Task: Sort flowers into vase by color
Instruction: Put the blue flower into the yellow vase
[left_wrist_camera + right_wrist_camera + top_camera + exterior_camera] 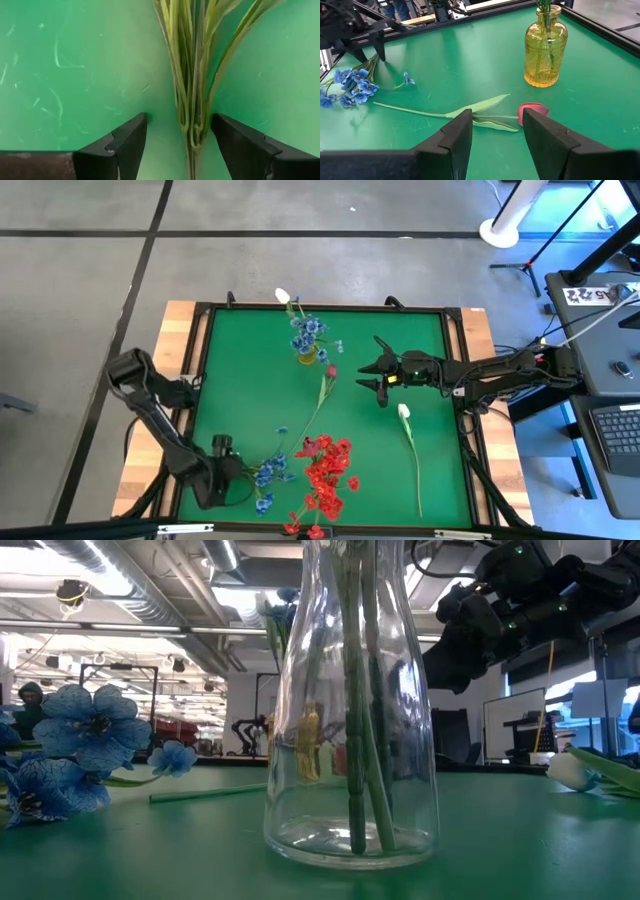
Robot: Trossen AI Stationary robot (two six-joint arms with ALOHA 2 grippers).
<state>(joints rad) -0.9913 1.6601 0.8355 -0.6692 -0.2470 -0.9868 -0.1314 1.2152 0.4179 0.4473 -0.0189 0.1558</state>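
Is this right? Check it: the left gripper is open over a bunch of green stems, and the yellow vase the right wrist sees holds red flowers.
One thing is wrong: the flowers in the yellow vase are blue, not red, as the high view shows at the blue flowers. The rest holds: the left gripper is open with the green stems between its fingers, per the left wrist view.

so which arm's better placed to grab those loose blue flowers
Left. Its open gripper already straddles the green stems of the blue cluster; the right gripper hovers open near the red bud.
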